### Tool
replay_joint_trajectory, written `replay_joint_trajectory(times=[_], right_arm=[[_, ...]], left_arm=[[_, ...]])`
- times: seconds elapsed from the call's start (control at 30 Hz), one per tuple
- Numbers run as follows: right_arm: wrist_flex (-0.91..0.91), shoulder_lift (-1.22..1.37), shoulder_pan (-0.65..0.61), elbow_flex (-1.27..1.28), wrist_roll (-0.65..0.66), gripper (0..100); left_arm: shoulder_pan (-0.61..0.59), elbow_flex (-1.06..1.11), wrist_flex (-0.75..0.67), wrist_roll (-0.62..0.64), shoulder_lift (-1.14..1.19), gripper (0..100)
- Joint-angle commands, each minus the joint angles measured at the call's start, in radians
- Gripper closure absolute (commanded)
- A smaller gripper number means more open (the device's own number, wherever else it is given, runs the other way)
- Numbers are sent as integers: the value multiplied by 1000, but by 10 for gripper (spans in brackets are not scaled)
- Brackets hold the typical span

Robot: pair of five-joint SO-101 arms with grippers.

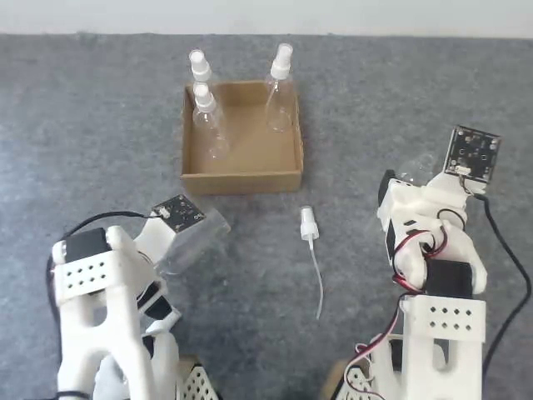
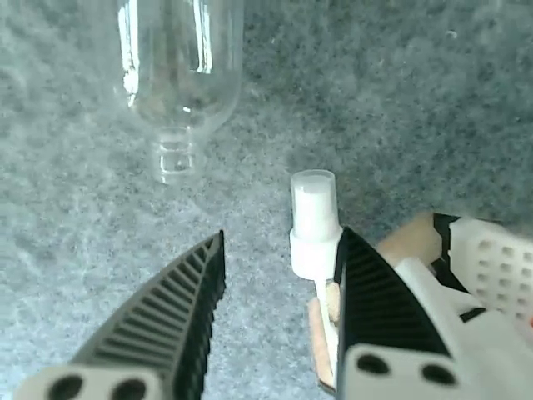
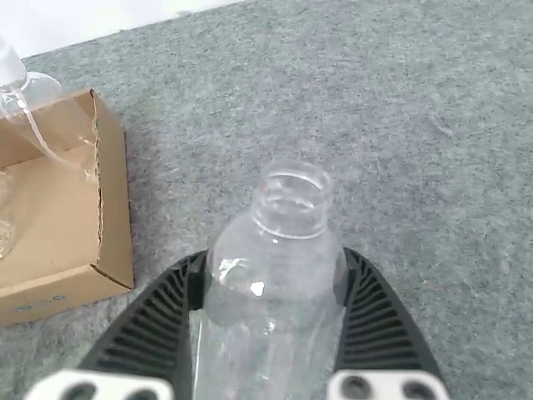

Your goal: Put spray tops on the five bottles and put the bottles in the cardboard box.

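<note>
A robotics lab bench: the table [image 1: 391,92] is covered in grey felt, the left arm [image 1: 100,283] and right arm [image 1: 437,292] are white printed parts with bare wiring [image 1: 410,250] and exposed camera boards [image 1: 473,152], and a plain pale wall [image 1: 266,15] runs along the table's far edge

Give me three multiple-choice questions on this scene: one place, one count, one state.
1. Where is the loose spray top? A on the carpet outside the cardboard box; B inside it; C on a bottle.
2. How many bottles wear spray tops? A one; B three; C five.
3. The right gripper is: A open; B holding a spray top; C shut on an uncapped bottle.
Key: 1A, it lies on bare carpet; 2B, three topped bottles stand at the box; 3C, it clamps a bare-necked bottle.
</note>
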Motion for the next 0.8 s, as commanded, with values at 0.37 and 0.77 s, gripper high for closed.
replay_joint_trajectory(times=[0.37,0.77], right_arm=[[-25,-28,-7,-6,41,919],[-27,-28,-7,-6,44,919]], left_arm=[[25,5,-189,-41,377,799],[23,36,-265,-37,393,938]])
